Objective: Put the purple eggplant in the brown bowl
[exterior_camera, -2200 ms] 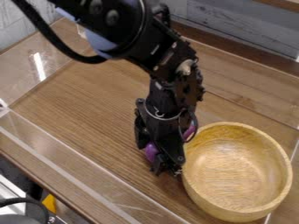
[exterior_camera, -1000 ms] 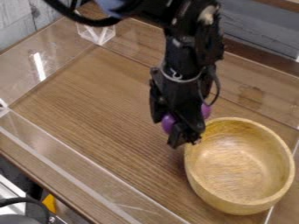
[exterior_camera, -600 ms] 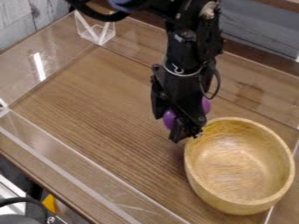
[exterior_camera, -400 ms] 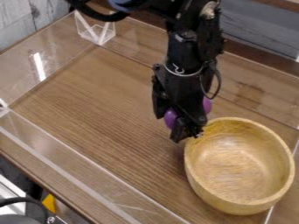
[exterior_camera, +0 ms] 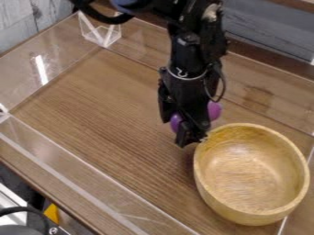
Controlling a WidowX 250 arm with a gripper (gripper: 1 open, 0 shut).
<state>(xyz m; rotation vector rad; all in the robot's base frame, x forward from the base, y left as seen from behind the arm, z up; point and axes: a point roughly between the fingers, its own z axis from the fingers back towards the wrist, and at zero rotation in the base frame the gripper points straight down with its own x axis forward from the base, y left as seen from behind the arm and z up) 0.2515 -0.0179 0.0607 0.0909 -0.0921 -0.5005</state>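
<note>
Wooden table (exterior_camera: 98, 110), glossy purple eggplant (exterior_camera: 196, 117), seemingly clamped.

Brown bowl (exterior_camera: 252, 174) interior unobstructed, open above

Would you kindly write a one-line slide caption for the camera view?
Gripper holding the purple eggplant just left of the brown bowl on a wooden table.

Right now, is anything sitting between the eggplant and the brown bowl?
Nothing visible. The gripper holds the purple eggplant just left of the brown bowl, above the table. The bowl looks empty, and only its near rim lies ahead.
</note>
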